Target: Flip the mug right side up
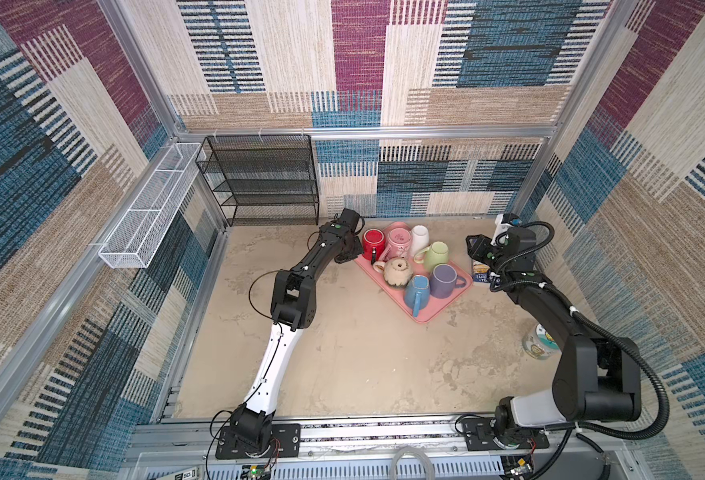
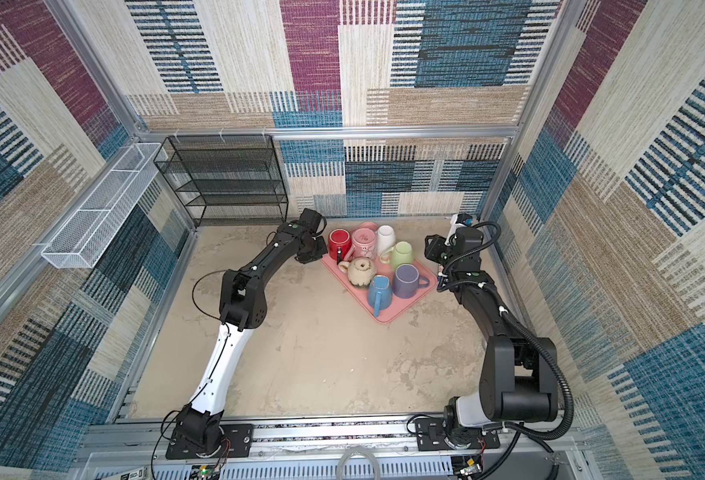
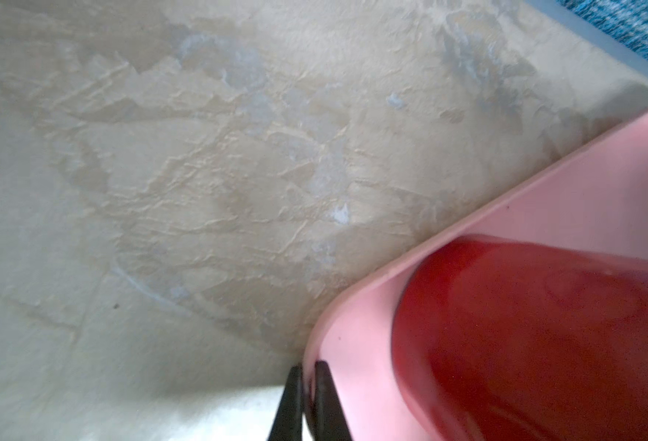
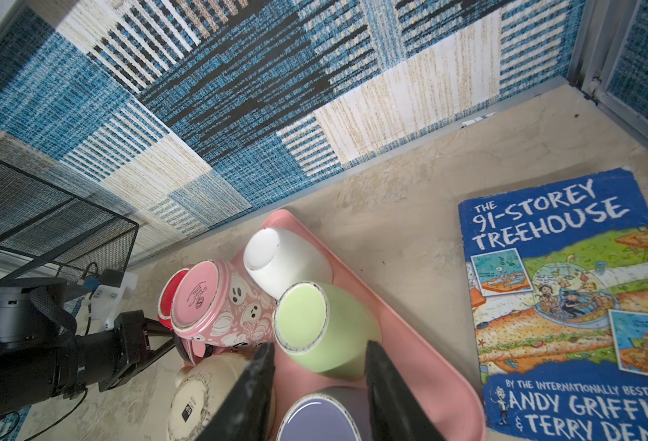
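- Nearest the left wrist lens, my left jaws' fingertips [image 3: 292,401] are pressing together on the raised rim at a corner of the pink tray [image 3: 544,183]. These jaws are clenched on that rim, with almost no gap showing.
- Just inside that corner, a red mug [image 3: 544,343] is filling the view, and the mottled beige bench [image 3: 200,191] is spreading out beyond it.
- In the right wrist view, my right jaws' fingertips [image 4: 253,385] are standing partly apart and holding nothing. They are framing the green mug [image 4: 322,328] from above without touching it.
- I am taking the green mug to be the one to turn. It is sitting upside down on the tray, base up, crowded by the white mug [image 4: 284,259], the pink mug [image 4: 215,305] and the purple mug [image 4: 315,420], all of them inverted too.
- In both top views, my right jaws are hovering just off the tray's edge, between the tray and a blue book [image 4: 567,305] lying flat on the bench.
- I am judging this to be the approach before the grasp, since no mug is lifted yet.
- To do it well, I am planning to:
  - pin the tray with my left jaws so it is not sliding;
  - lower the right jaws squarely around the green mug's body;
  - lift straight up, clear of its neighbours, before rolling the wrist;
  - set the mug down on its base.
- The tight packing is the main risk I am seeing, because a tilted lift could knock the white or purple mug.
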You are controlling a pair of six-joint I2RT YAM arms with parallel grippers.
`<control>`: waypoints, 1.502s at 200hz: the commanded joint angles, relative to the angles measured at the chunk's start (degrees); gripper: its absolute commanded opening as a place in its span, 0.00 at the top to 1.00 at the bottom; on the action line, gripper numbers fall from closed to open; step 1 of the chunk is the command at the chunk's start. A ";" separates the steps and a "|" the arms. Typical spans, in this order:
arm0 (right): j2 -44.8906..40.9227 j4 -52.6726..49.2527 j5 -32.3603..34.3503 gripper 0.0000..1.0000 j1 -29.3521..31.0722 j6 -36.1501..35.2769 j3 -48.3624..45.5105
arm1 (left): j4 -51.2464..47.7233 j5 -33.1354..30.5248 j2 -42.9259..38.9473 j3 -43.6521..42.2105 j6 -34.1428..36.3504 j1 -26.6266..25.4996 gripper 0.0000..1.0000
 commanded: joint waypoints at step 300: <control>5.96 -8.54 3.16 0.69 0.08 -0.04 -9.83 | 30.34 2.97 -52.61 -88.35 2.25 3.80 1.00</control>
